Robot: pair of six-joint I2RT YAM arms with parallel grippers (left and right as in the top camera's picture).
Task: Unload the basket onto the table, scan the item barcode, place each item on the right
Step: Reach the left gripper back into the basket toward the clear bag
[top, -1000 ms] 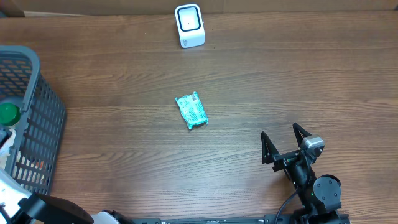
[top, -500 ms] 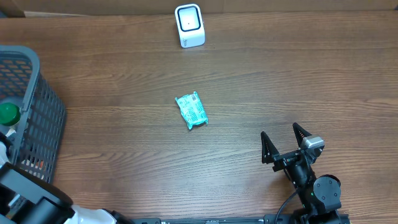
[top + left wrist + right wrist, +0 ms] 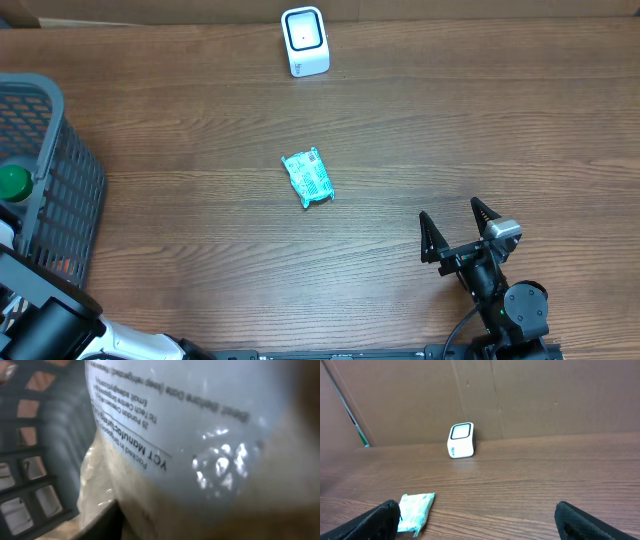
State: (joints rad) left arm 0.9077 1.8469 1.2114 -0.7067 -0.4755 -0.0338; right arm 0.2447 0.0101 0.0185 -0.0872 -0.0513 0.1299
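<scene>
A clear plastic bag [image 3: 190, 425] with a printed label and pale contents fills the left wrist view, inside the grey basket [image 3: 35, 475]. My left gripper is closing on the bag; one dark finger [image 3: 102, 522] presses its lower edge and the other is hidden. In the overhead view both arms show, the left reaching down by the basket [image 3: 60, 170]. A teal packet [image 3: 308, 178] [image 3: 415, 510] lies flat mid-table. The white scanner [image 3: 304, 41] [image 3: 462, 440] stands at the far edge. My right gripper [image 3: 455, 232] [image 3: 480, 522] is open, near the front right, empty.
A green cap [image 3: 13, 183] sticks up inside the basket at the left edge. A cardboard wall [image 3: 530, 395] rises behind the scanner. Wood tabletop [image 3: 480, 130] stretches between the packet, the scanner and my right arm.
My left arm has shifted at the bottom-left corner beside the basket, and its jaws have narrowed onto the bag. The right arm, the teal packet and the scanner have not moved.
</scene>
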